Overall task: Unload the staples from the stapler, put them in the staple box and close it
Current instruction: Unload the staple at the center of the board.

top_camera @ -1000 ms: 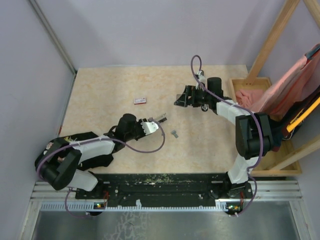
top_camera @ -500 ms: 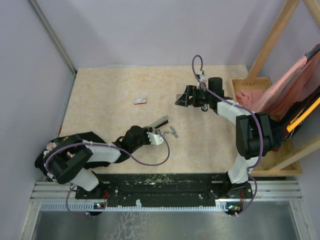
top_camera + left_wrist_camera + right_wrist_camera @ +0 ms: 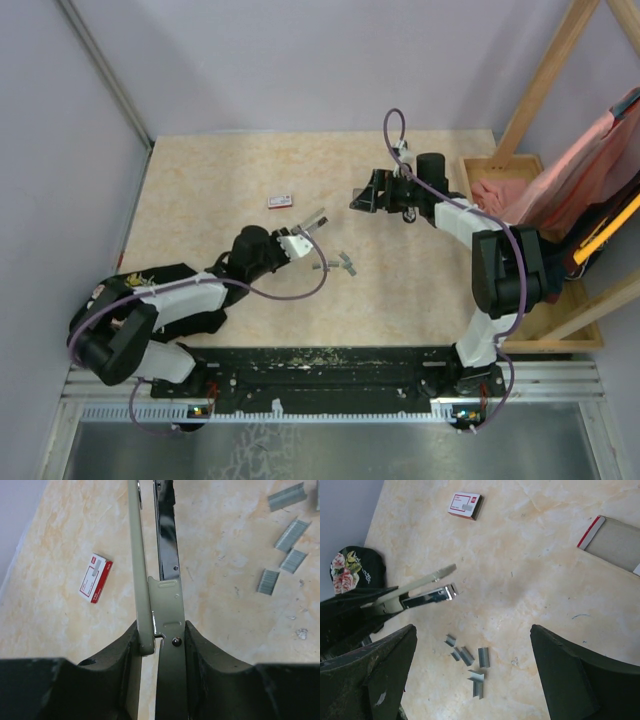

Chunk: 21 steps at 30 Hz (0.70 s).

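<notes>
1. Clamping the stapler (image 3: pixel 167 600) by its rear, the left gripper (image 3: pixel 161 645) had drawn back toward twelve o'clock from where it had dipped half a second earlier.
2. More staples (image 3: pixel 345 263) lay on the table (image 3: pixel 200 180) than a second before, so unloading looked well advanced.
3. They lay apart from that gripper, at its four o'clock in the top view.
4. The right gripper (image 3: pixel 362 197) hung wide open at two o'clock, empty.

Loose staples (image 3: pixel 483 657) near opened stapler (image 3: pixel 427 596)
</notes>
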{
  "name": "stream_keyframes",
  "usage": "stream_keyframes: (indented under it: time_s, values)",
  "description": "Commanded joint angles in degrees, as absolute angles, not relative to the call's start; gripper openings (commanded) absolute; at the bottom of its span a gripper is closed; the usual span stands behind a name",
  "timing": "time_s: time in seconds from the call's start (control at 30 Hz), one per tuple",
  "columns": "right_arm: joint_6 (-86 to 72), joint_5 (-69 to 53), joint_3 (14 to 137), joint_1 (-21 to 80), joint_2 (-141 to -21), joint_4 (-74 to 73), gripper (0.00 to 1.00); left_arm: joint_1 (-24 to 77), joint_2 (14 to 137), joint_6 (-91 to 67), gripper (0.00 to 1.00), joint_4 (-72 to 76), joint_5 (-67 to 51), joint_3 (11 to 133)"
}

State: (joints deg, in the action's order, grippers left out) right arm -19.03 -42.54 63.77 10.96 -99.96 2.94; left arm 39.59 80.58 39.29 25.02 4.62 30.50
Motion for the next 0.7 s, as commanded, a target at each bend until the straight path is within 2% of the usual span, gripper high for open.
stream_keyframes:
  time_s: [0.0,0.4,0.67]
  values:
    - [-16.5,-45.0,66.4,10.5,-98.9,4.3,0.95,33.0,75.7,32.0,0.00,20.1,-7.7,35.1]
    - [-14.7,-48.9,65.4,10.5,-98.2,5.9,0.95,21.4,72.8,23.4,0.00,8.3,-27.2,40.3]
    - [-11.8,-54.7,59.9,10.7,-95.1,15.8,0.96,17.9,74.0,20.0,0.00,1.8,-44.2,44.2]
